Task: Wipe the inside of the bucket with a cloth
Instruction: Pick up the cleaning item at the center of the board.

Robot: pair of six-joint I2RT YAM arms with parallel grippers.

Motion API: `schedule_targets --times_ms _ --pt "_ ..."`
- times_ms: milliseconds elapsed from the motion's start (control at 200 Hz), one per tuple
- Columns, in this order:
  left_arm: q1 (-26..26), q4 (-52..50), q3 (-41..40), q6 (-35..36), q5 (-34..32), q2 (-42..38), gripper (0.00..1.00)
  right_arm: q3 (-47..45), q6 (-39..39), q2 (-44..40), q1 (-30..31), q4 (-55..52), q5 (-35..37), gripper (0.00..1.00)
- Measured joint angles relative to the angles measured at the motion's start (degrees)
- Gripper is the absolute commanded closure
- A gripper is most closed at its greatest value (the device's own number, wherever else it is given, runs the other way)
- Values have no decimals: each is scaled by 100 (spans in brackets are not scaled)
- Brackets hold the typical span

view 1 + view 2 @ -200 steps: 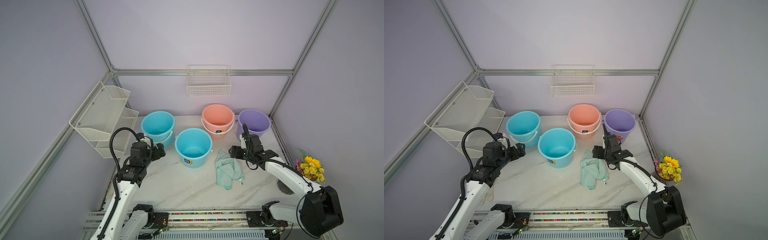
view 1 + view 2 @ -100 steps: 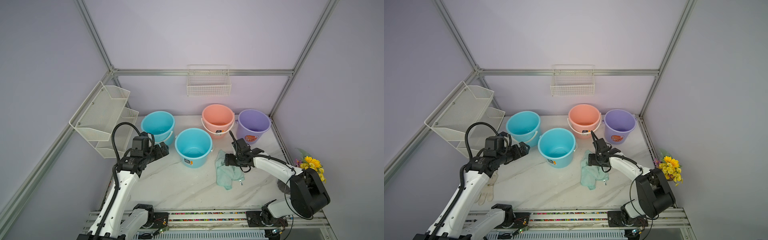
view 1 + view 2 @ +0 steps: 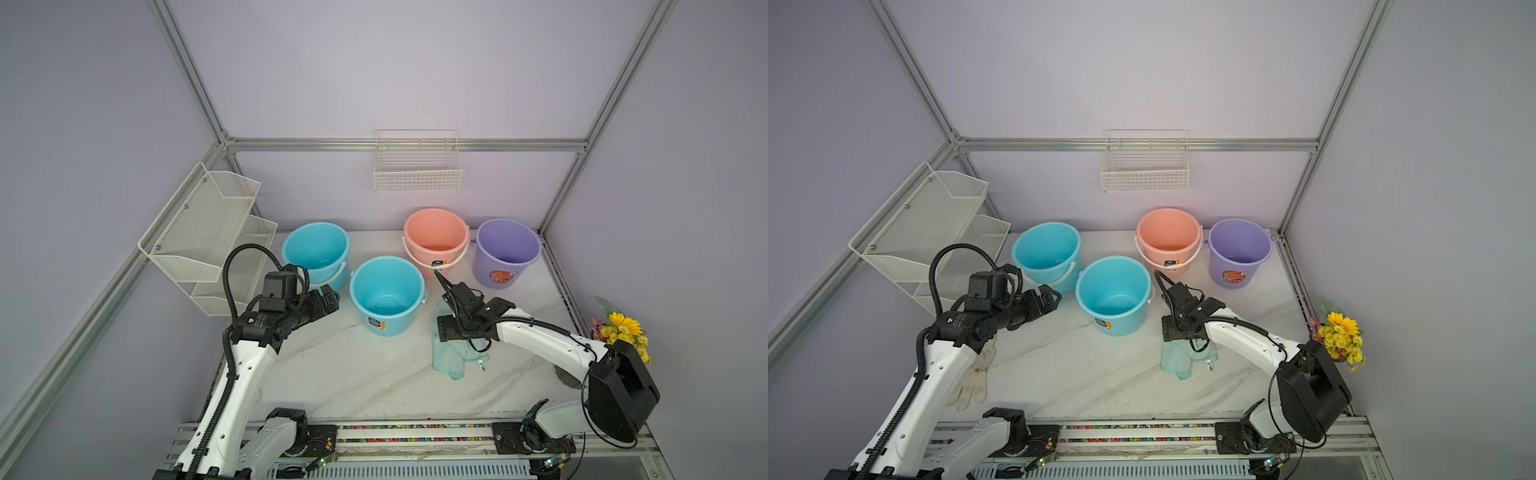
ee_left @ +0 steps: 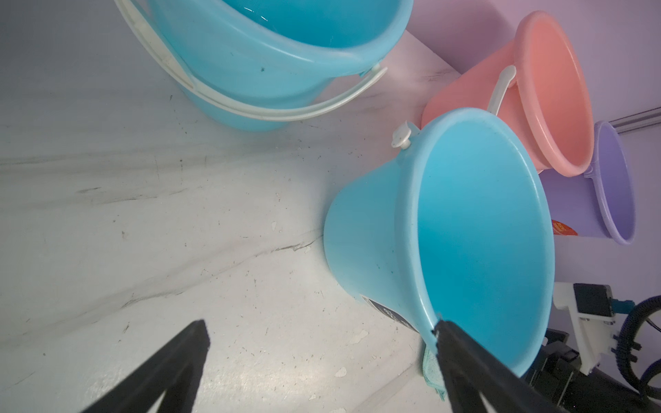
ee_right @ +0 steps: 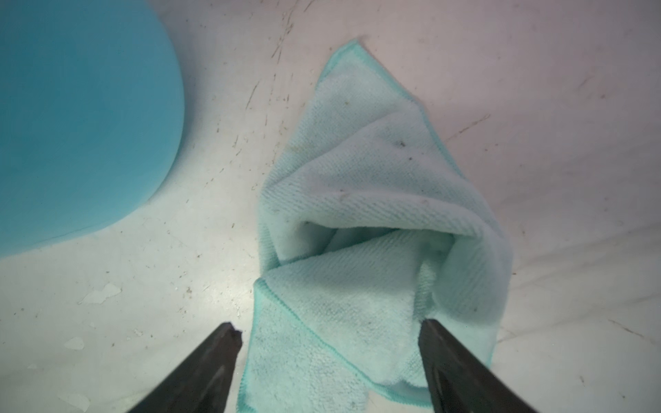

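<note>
- Pale mint-green microfibre cloth (image 3: 449, 359) lies crumpled on the white marble-look tabletop (image 3: 332, 374). It is at about 4 o'clock of the nearer light-blue plastic bucket (image 3: 399, 322), just beside its base.
- Right gripper (image 5: 329, 329) points down over the cloth's 12 o'clock end with its jaws spread wide. One finger is over bare tabletop at the hem and the other over a fold. Cloth lies between them, unpinched; contact cannot be told.
- Left gripper (image 4: 320, 323) is wide open and holds nothing. It sits at 9 o'clock of that bucket, near but apart.
- Versus one second ago, the right arm stood raised near the lilac plastic bucket (image 3: 486, 272); it has swung in and dropped over the cloth.
- The left gripper has edged toward the blue bucket, and the cloth looks unmoved.
</note>
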Motion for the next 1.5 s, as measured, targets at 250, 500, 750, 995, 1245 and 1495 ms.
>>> schedule_targets --times_ms 250,500,750,995,1245,1495 --pt "0 -59 52 -15 39 33 0 -55 44 603 120 173 -39 31" --pt "-4 -81 52 -39 68 83 1 -83 76 649 125 339 103 67" --pt "-42 -83 52 -42 96 192 1 -83 81 636 127 337 229 100" --pt "-85 -85 52 -42 120 225 1 -83 17 369 125 328 59 64" --pt "-111 -85 52 -48 120 225 1 -83 -85 446 127 479 -380 50" --pt "-122 -85 52 -61 122 225 1 -310 -72 807 131 632 -328 60"
